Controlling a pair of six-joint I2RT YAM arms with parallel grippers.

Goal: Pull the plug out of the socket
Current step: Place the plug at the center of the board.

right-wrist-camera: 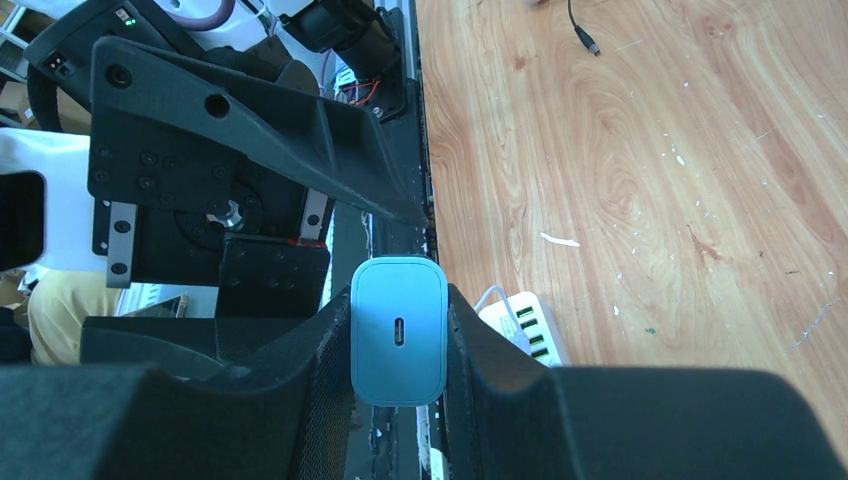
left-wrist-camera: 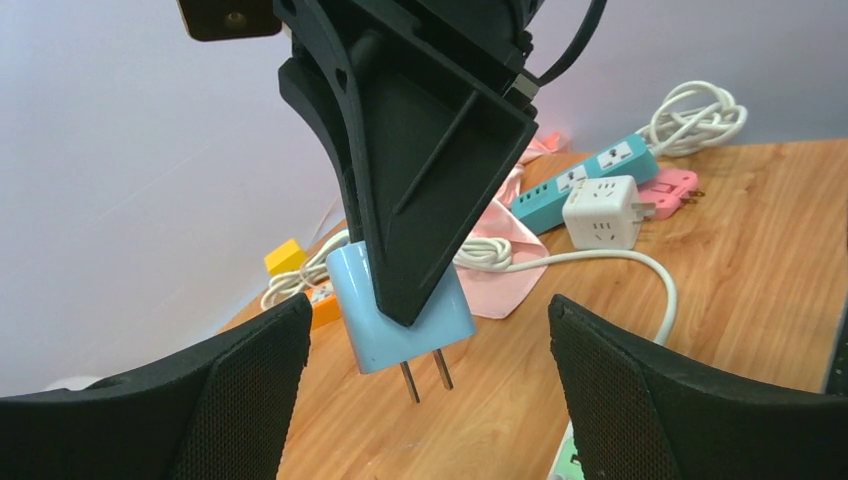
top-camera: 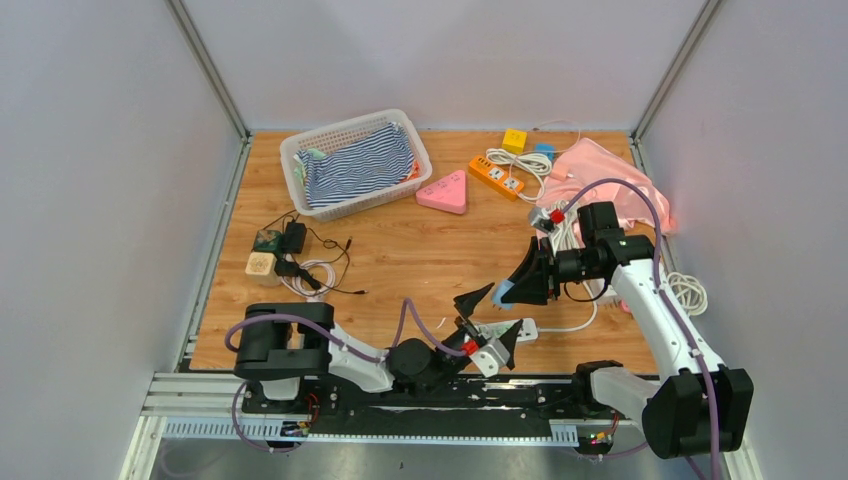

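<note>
The right gripper (top-camera: 508,288) clamps the blue plug (left-wrist-camera: 375,335) in mid-air, prongs clear of the socket strip (right-wrist-camera: 522,328); the left gripper (top-camera: 493,320) is spread wide. Plug likely light, rigid, smooth (grip flat sides).

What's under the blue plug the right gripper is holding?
The blue plug has two prongs hanging bare over the wooden table, in no socket. The white power strip lies lower, off to one side. The right gripper covers the plug's sides.

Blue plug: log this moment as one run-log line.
blue plug unplugged, prongs bare | right gripper shut on it | left gripper open by white power strip
</note>
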